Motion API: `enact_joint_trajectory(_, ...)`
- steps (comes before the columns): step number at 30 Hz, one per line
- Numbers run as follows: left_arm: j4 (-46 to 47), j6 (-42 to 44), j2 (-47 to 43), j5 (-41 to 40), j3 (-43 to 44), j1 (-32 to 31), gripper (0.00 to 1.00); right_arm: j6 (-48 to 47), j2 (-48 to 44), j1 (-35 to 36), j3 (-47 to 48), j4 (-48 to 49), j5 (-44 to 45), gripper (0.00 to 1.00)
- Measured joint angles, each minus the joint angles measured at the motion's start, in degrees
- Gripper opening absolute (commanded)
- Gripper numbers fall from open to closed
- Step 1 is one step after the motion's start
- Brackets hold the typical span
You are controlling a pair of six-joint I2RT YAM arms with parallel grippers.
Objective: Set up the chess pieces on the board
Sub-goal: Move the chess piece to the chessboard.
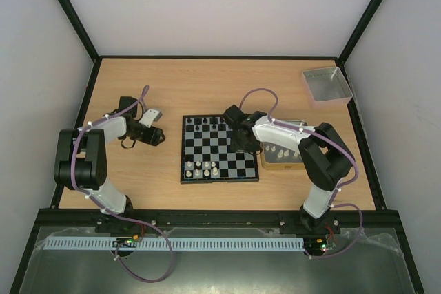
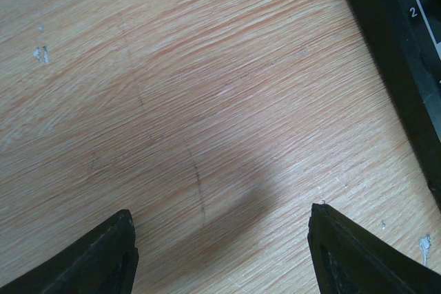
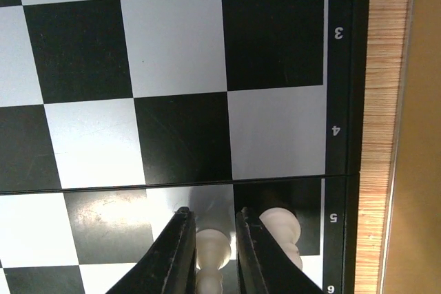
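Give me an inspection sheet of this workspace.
Surface: light wooden tabletop, faint scuffs.
Job's things: small black-and-white checkered chessboard; black chess pieces on far rows, white chess pieces on near rows; more white pieces in tan-rimmed tray beside it.
Clutter: grey metal tray, far right corner.
Grippers: left gripper open over bare wood; right gripper, jaws narrow around a white piece, contact unclear.
Cables: purple cables loop along both arms.
Surroundings: white walls, black frame.
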Motion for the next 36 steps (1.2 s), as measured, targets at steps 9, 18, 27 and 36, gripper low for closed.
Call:
enact_joint_trajectory(9,0.0,0.0,0.0,0.0,0.0,0.0,0.69,0.1,0.0,0.3,0.0,0.0,-1.4,0.14)
enact_joint_trajectory(18,0.0,0.0,0.0,0.0,0.0,0.0,0.69,0.7,-0.1,2.3,0.0,0.0,-1.9,0.14)
enact_joint_trajectory(27,0.0,0.0,0.0,0.0,0.0,0.0,0.69,2.7,-1.0,5.4,0.0,-0.1,-2.4,0.13)
enact_joint_trajectory(36,0.0,0.0,0.0,0.0,0.0,0.0,0.69,4.9,-1.3,10.0,0.2,-0.1,-3.2,0.13)
